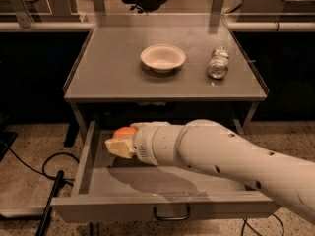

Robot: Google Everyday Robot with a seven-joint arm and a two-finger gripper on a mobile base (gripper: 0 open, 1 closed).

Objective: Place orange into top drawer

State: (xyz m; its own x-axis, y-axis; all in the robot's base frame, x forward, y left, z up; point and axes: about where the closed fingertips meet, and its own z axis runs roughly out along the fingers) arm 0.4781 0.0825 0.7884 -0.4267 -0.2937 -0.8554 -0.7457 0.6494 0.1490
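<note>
Camera view: gripper clamped around orange, above open top drawer near its rear-left corner. Suggest lowering close to the drawer floor before releasing; dropped, it'll likely roll.

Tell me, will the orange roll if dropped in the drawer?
Probably: the small round orange fruit is ball-shaped, and the open grey metal top drawer has a flat floor, so it may roll until a wall stops it. It looks firm, since the gripper, over the drawer's left side, holds it between its jaws unsquashed.
</note>
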